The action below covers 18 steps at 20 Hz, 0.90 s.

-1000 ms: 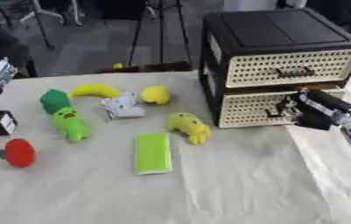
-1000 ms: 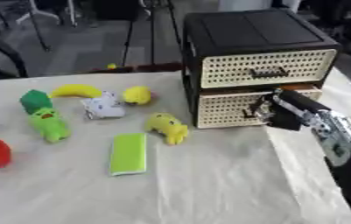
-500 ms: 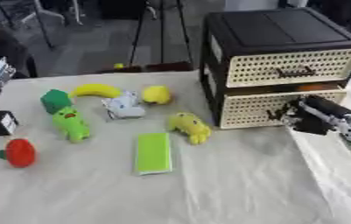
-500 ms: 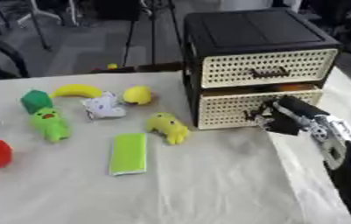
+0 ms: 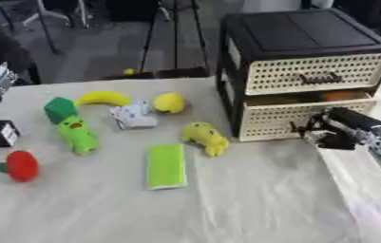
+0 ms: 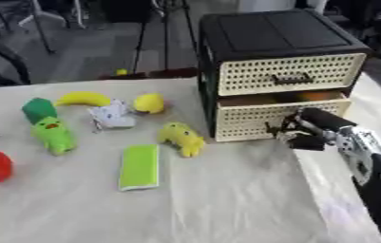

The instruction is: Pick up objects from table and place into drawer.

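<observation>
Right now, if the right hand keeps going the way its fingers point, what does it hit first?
The right hand points left, at the lower drawer front. It would likely meet that front or its handle first; it already looks touching or nearly so, though depth is unclear.

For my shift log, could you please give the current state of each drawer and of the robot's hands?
Upper drawer: shut.
Lower drawer: pulled out a little, something orange showing in the gap.
Right hand: at the lower drawer's front, fingers curled there.
Left hand: not in view.
</observation>
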Available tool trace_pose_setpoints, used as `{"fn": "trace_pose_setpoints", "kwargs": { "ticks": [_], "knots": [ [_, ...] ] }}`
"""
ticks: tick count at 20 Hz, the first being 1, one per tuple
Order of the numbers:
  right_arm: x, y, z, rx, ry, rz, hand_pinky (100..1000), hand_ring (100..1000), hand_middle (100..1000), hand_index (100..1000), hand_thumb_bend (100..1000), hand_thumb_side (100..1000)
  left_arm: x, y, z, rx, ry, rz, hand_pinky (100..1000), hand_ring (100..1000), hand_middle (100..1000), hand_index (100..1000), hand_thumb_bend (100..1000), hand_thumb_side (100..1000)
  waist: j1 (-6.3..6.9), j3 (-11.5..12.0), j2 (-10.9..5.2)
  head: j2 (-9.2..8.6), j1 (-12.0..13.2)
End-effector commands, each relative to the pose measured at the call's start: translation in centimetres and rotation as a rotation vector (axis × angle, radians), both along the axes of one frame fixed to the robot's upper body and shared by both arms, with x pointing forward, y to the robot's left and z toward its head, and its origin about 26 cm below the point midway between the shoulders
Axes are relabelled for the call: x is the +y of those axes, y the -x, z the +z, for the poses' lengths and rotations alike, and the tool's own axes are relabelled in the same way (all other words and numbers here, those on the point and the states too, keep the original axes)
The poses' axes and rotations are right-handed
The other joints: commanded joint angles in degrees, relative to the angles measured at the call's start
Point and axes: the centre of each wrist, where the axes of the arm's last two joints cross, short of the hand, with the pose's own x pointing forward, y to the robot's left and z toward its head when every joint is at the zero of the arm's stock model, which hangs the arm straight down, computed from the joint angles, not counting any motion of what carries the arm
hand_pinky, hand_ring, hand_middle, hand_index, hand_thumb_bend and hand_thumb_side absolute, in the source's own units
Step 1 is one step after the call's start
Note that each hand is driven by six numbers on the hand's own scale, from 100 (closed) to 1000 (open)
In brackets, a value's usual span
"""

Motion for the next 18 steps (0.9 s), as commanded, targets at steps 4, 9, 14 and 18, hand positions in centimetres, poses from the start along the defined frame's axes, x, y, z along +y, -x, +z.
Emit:
{"fn": "trace_pose_setpoints", "kwargs": {
  "ticks": [4,9,14,18],
  "knots": [
    [-0.8,0.5,1.6,0.008,0.076,0.024,100,100,100,501,191,1000,0.1,0.2,0.9,-0.024,-0.017,-0.005,604,563,555,661,510,753,0.06,-0.2,-0.67,0.3,0.1],
    [-1.1,1.3,2.3,0.019,0.09,0.037,100,100,100,499,194,1000,0.1,0.2,0.9,-0.026,-0.019,-0.003,604,563,555,662,511,753,0.0,-0.3,-0.65,0.24,0.2],
    [-1.2,2.4,3.1,0.008,0.095,0.05,100,100,100,502,198,1000,0.2,0.2,0.9,-0.025,-0.021,-0.001,604,564,555,662,510,753,-0.16,-0.3,-0.67,0.29,0.4],
    [-1.3,3.5,3.4,0.006,0.093,0.06,100,100,100,503,193,1000,0.2,0.2,1.0,-0.025,-0.023,0.001,604,564,555,661,510,753,-0.29,-0.3,-0.63,0.25,0.5]
  ]
}}
